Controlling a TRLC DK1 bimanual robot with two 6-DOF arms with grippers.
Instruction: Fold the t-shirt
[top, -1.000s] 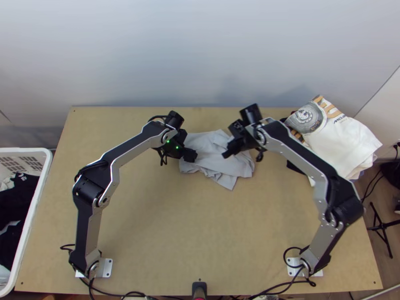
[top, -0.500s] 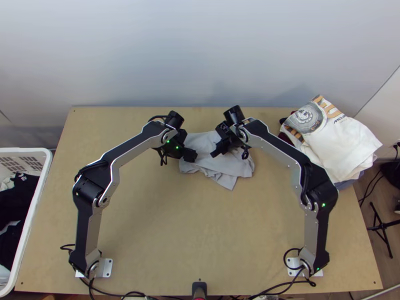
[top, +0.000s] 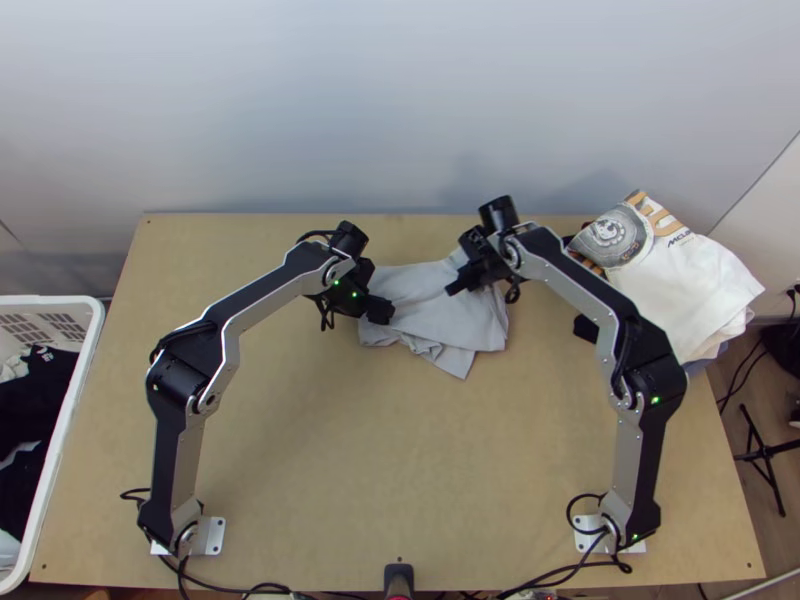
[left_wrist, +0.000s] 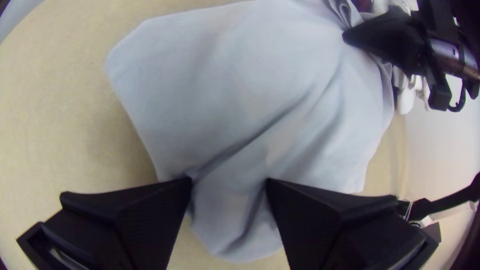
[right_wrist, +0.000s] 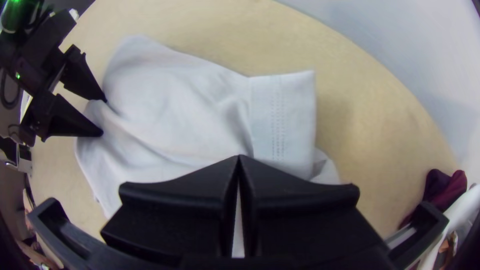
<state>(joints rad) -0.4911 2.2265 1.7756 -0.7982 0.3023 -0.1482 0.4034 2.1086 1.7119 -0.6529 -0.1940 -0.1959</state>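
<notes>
T-shirt (top: 470, 325), pale grey, lies partly folded and rumpled on the table (top: 400, 450), toward twelve o'clock from its middle, one corner pointing out at about five o'clock. A stitched hem (right_wrist: 279, 115) shows along one edge, fairly flat.

What has just changed is on the right: half a second ago the right tool (right_wrist: 239, 156) sat further in over the shirt, and it has since drawn off toward two o'clock, its arm's elbow swinging outward. It is now at the shirt's one o'clock side, closed narrow, its tips meeting at the fabric where a crease runs in; it seems to have a pinch of it. The top layer looks drawn along with it, so I'd take this as spreading or straightening a layer before the next fold.

The left tool (left_wrist: 227, 181) has kept its place at the shirt's nine o'clock side, wide, with a ridge of cloth lying between its fingers but not clamped. With that side unpinned, more pull from the right could drag the whole shirt; closing the left tool first would steady it.

Toward two o'clock lies a clothes pile (top: 690, 290).
</notes>
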